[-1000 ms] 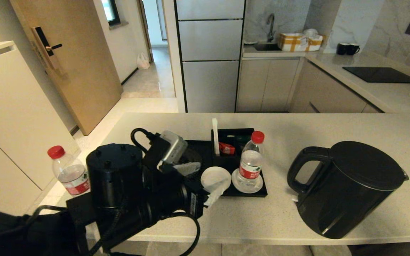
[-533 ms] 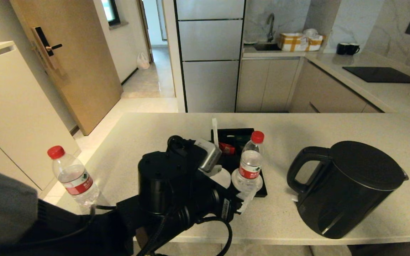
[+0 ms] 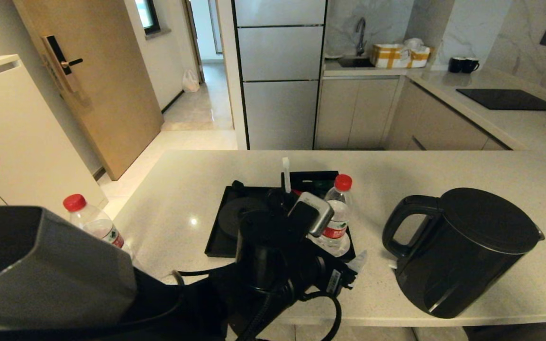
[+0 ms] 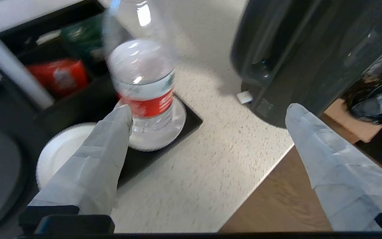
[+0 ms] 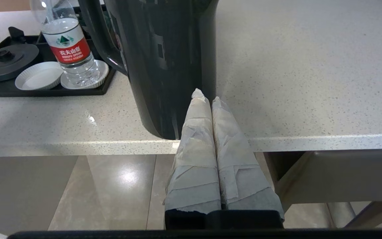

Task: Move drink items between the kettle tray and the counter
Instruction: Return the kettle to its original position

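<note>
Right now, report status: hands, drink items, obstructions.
Left hand open, empty, near tray bottle. Right hand shut, parked above counter height, just past the front edge. Kettle on counter beside tray; second bottle at counter's left end. Nothing blocking.

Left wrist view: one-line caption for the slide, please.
Open left gripper near the counter edge, facing a clear red-labelled water bottle on a white round coaster, tall black kettle beside.

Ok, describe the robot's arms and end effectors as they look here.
The left arm is matte black, with round joint housings, looped black cables and a silver-grey camera block at the wrist. The left end effector has two tapered fingers wrapped in pale grey tape. The right end effector has the same taped fingers on a black base.
</note>
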{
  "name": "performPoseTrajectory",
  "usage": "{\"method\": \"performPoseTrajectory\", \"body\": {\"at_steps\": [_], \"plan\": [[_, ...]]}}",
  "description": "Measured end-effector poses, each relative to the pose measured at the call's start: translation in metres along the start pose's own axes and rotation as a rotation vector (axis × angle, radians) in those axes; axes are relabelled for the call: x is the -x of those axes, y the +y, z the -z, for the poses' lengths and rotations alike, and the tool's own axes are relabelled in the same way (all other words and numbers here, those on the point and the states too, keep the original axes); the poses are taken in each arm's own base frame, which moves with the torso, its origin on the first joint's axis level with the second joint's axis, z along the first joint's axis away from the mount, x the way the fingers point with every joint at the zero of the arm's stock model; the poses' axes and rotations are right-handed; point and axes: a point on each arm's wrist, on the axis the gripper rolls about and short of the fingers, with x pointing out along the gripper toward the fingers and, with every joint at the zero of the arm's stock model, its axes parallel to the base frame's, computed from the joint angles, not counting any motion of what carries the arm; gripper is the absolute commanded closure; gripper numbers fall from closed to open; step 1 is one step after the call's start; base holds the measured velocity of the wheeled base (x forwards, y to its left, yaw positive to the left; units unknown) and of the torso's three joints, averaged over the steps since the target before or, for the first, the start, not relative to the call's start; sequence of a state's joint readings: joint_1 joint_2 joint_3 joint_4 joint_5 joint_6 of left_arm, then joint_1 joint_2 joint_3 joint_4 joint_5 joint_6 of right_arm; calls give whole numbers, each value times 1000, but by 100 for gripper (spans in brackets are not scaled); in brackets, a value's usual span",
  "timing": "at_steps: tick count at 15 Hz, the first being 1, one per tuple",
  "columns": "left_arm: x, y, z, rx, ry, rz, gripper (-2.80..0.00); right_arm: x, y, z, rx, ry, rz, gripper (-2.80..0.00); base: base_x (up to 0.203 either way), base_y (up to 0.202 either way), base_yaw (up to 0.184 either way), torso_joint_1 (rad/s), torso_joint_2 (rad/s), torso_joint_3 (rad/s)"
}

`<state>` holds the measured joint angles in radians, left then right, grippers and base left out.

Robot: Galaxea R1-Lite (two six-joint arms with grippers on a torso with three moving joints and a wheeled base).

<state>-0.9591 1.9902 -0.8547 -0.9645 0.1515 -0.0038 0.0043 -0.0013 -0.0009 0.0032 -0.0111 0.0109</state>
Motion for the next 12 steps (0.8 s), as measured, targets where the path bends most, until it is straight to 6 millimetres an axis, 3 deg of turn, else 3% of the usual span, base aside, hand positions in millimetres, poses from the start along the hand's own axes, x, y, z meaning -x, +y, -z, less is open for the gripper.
{"method": "performPoseTrajectory", "body": {"at_steps": [6, 12], "plan": [[-32, -23, -1, -36, 32, -16, -280, 0, 0, 0, 0, 0, 0, 0, 0, 0, 0, 0, 0, 0], [-69, -33, -3, -39, 23, -173, -280, 0, 0, 0, 0, 1, -1, 0, 0, 0, 0, 0, 0, 0]]}}
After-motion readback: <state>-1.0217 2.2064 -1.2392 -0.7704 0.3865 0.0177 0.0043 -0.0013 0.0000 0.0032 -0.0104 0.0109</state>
